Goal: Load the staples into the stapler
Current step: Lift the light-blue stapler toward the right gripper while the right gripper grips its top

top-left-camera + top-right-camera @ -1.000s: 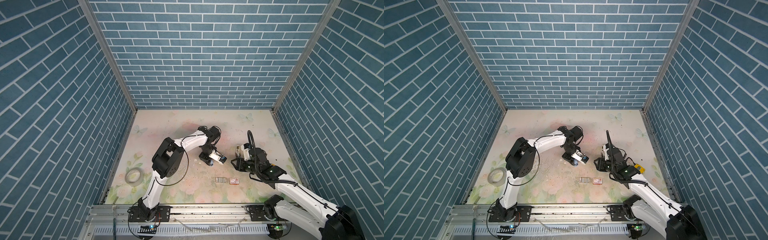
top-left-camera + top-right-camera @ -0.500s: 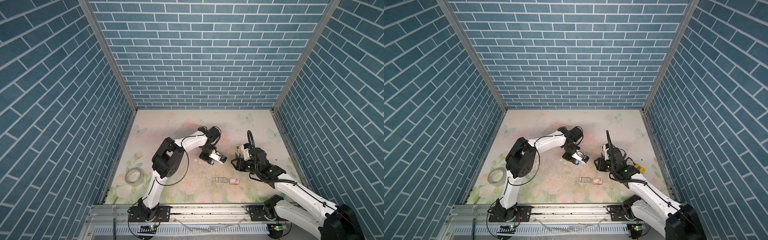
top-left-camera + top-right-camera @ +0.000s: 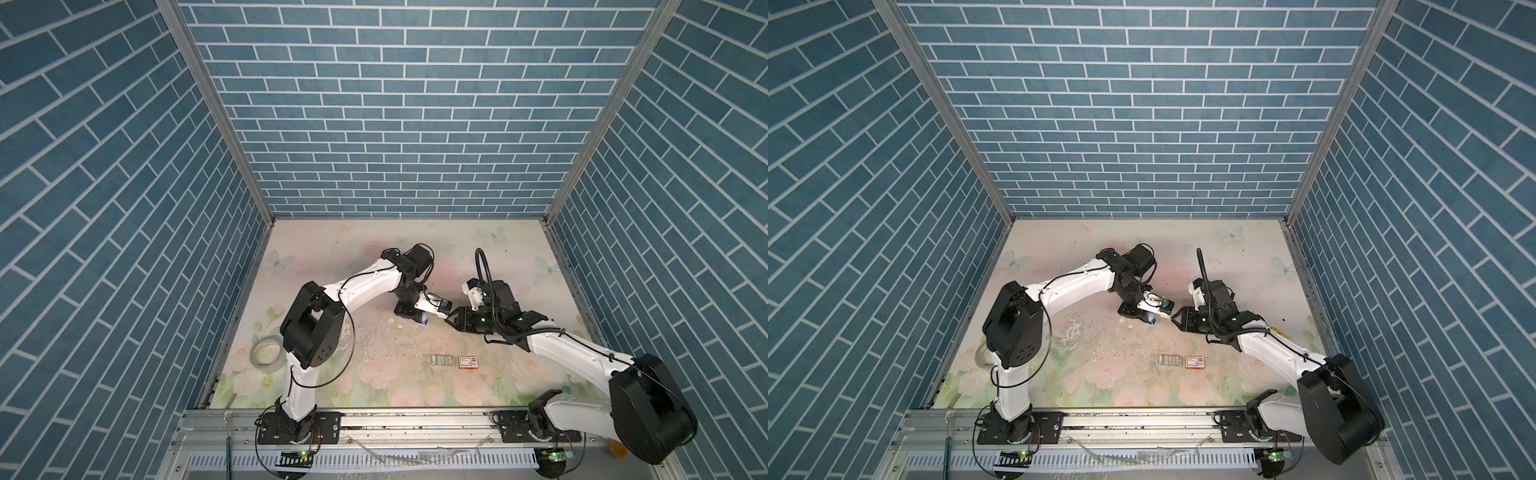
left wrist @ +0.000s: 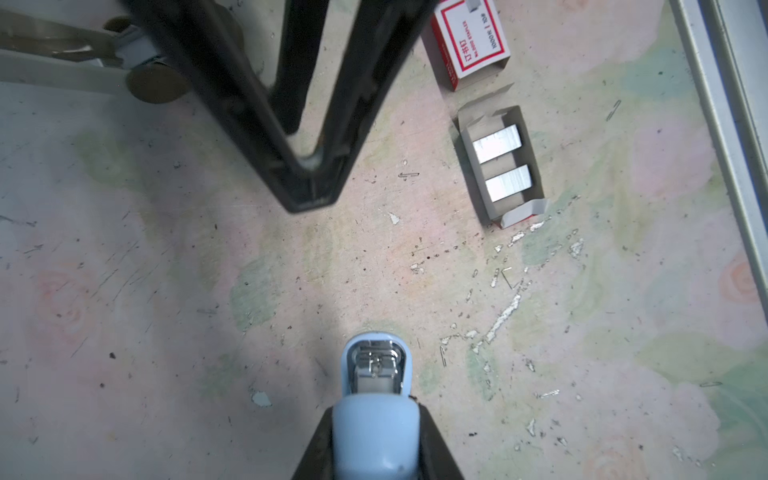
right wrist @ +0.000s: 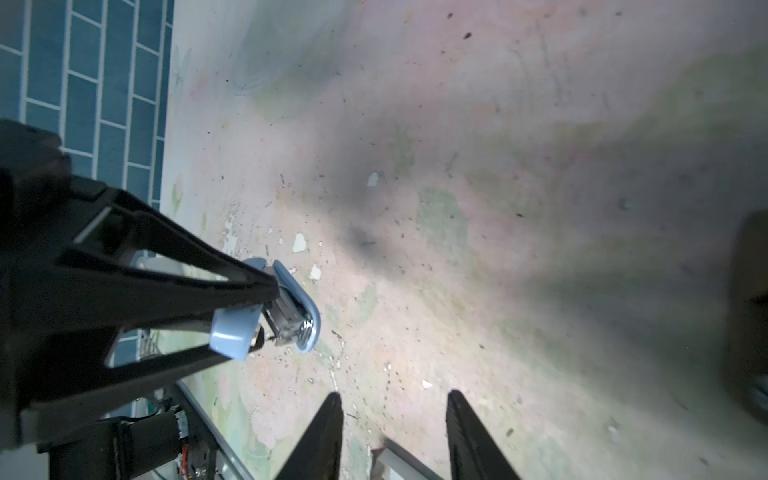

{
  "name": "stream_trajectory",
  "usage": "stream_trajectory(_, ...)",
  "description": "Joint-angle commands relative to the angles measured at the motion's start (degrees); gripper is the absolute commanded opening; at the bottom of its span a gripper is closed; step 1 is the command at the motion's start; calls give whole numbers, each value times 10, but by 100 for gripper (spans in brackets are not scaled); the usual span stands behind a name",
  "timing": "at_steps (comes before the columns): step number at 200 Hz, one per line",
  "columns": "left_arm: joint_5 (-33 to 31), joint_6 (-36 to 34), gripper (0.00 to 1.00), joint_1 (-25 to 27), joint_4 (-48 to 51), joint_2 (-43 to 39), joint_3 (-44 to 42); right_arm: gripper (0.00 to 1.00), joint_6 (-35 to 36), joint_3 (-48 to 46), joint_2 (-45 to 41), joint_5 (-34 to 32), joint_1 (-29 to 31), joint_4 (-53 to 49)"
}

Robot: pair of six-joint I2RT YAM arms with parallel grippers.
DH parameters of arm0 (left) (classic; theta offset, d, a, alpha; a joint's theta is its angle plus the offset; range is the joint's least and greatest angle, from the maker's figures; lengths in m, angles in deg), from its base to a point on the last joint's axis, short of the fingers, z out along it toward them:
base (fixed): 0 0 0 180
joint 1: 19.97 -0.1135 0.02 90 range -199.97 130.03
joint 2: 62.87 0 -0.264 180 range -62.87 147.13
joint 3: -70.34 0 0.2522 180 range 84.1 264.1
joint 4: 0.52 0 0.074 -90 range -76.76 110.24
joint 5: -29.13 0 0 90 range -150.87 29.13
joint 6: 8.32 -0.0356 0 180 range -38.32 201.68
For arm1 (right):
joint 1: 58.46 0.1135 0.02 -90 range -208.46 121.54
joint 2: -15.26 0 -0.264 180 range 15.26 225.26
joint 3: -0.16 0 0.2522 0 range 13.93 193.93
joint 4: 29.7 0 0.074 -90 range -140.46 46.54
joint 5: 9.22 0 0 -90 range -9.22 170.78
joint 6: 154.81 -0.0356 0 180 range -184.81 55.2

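Observation:
My left gripper (image 4: 376, 409) is shut on the light-blue stapler (image 4: 376, 444), whose metal front end (image 4: 376, 368) points at the mat. In both top views the stapler (image 3: 424, 319) (image 3: 1152, 320) hangs mid-table under that gripper (image 3: 420, 314). My right gripper (image 5: 394, 415) is open with bare mat between its fingers. It hovers just right of the stapler (image 5: 232, 336) in the top views (image 3: 451, 318) (image 3: 1177, 314). The staples (image 4: 500, 166) lie as two silver strips in a small pale tray (image 3: 441, 360) (image 3: 1168, 360) nearer the front.
A red-and-white printed box (image 4: 469, 37) (image 3: 468, 362) lies beside the tray. A tape roll (image 3: 266, 357) sits at the left edge of the floral mat. Loose staples and white chips (image 4: 505, 309) litter the mat's middle. Brick walls and metal rails enclose the table.
My left gripper has closed on the stapler. My right gripper has shifted left, closer to the stapler. Tray and box have not moved.

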Motion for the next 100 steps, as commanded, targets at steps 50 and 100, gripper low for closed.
stream_trajectory(50, 23, 67, 6, -4, -37, -37, -48, 39, -12, 49, 86, 102, 17, 74)
stream_trajectory(100, 43, 89, 5, -13, -41, -31, -38, 33, -8, 50, 96, 96, 32, 62)
